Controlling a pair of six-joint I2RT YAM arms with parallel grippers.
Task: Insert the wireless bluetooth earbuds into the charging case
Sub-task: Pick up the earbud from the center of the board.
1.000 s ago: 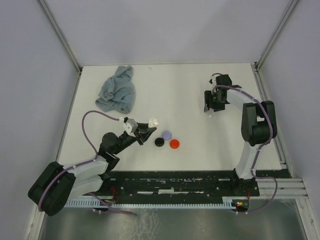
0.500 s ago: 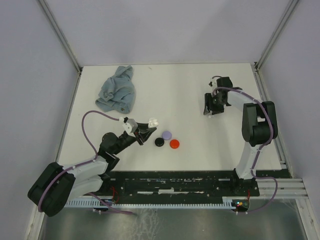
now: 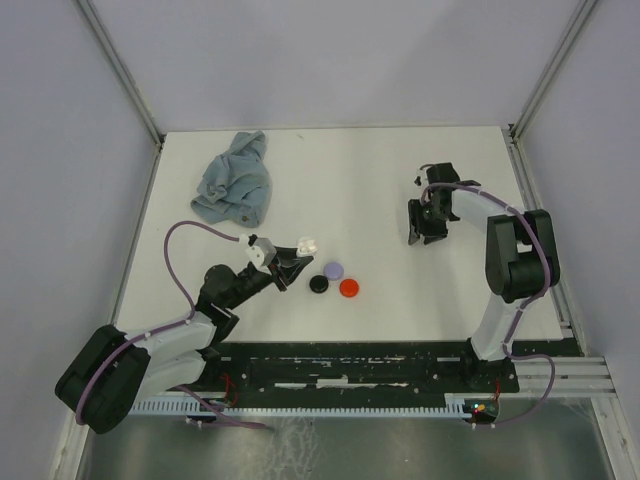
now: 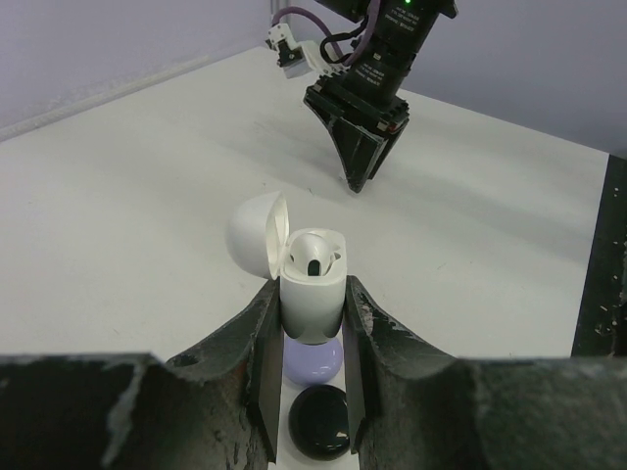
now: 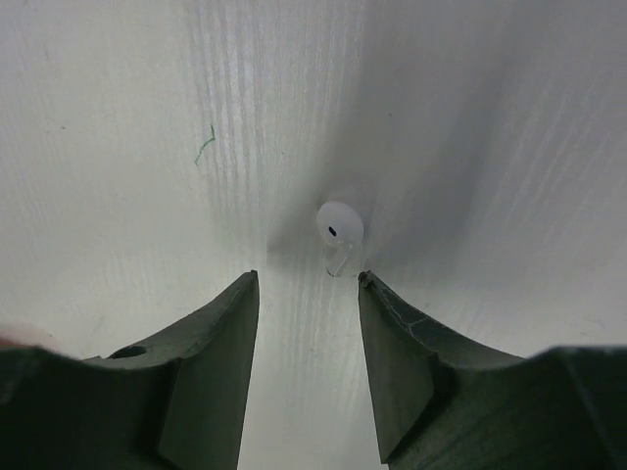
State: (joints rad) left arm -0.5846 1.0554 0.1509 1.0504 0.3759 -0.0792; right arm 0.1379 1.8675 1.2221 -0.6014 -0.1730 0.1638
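My left gripper (image 3: 298, 258) is shut on the white charging case (image 4: 312, 294), held upright with its lid (image 4: 255, 230) flipped open to the left. The case also shows in the top view (image 3: 307, 243). A rounded white shape with a dark slot sits in the case's top. A white earbud (image 5: 339, 225) lies on the table, just beyond the tips of my right gripper (image 5: 307, 277), which is open and empty. In the top view the right gripper (image 3: 420, 238) points down at the table's right part and the earbud is hidden there.
Three round discs lie right of the left gripper: lavender (image 3: 334, 269), black (image 3: 318, 284), red (image 3: 349, 288). The lavender (image 4: 315, 360) and black (image 4: 320, 421) discs lie below the held case. A crumpled blue cloth (image 3: 235, 180) lies at the back left.
My right gripper has moved a little toward the near edge, staying open. The left gripper and the case have not moved.
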